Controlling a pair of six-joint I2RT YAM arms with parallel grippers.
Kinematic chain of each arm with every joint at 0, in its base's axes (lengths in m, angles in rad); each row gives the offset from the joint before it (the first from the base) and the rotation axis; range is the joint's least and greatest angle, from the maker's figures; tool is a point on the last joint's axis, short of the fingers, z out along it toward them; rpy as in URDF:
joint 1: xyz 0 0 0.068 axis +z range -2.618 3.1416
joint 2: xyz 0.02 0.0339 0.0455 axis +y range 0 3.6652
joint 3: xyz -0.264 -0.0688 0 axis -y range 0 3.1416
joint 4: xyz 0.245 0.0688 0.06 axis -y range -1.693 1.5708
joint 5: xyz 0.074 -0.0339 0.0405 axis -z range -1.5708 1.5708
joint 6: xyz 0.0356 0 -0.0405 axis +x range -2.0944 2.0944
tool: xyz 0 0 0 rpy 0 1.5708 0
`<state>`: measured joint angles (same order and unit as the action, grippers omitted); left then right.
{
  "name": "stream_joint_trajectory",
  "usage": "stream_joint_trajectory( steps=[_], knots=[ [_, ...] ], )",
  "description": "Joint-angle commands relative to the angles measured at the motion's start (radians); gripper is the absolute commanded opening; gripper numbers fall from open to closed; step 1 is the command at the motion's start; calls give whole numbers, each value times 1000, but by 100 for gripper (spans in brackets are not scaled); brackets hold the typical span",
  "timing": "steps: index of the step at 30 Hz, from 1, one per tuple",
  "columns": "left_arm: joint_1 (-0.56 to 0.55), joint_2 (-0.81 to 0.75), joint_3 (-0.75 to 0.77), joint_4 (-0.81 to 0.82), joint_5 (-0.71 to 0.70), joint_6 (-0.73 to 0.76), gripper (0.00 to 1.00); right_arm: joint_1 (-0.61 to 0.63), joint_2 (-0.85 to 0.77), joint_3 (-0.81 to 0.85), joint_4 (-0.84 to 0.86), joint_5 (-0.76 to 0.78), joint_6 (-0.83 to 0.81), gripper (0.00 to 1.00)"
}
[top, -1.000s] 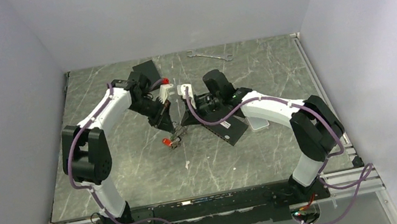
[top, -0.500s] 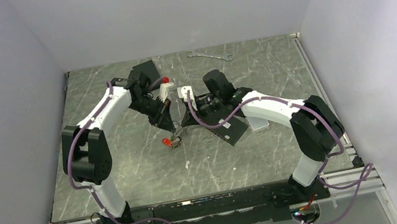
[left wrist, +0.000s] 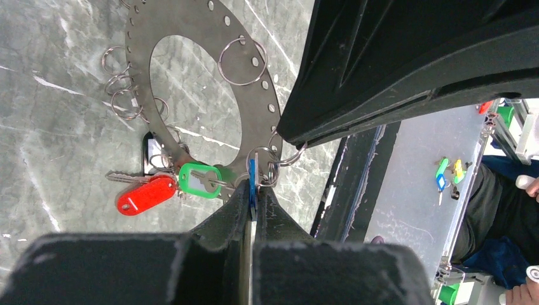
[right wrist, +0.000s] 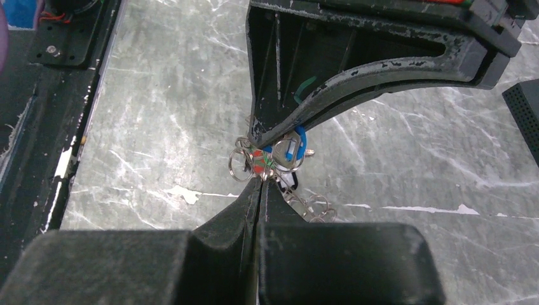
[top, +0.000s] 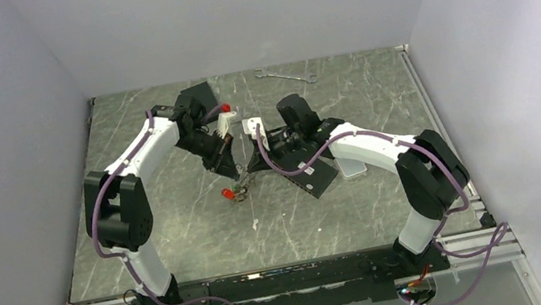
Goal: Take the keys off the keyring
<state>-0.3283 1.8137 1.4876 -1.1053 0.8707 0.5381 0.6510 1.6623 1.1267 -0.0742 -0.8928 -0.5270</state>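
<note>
From above, your left gripper [top: 235, 175] and right gripper [top: 248, 175] meet over the keys [top: 233, 195]; a wrench [top: 285, 75] lies far back. Left wrist: its jaws clamp a blue key [left wrist: 253, 175] at the keyring's [left wrist: 145, 35] rim. Right wrist: jaws pressed together among small rings [right wrist: 240, 166], perhaps pinching one; the blue key's label is unreadable.

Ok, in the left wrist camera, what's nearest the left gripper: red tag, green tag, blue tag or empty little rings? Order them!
1. blue key tag: pinched in the left gripper.
2. green key tag: just left.
3. red key tag: farther left.
4. empty split rings: upper left.
</note>
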Motion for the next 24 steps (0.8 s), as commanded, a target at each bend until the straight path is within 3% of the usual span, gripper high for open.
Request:
stream_joint_trajectory(
  steps=[1,24],
  knots=[
    [13,13,8,55,-1,22,0,4,-26,27,-62,-109,37,0],
    [4,-20,-50,74,28,82,0,-21,-15,33,-43,-203,102,0]
  ],
)
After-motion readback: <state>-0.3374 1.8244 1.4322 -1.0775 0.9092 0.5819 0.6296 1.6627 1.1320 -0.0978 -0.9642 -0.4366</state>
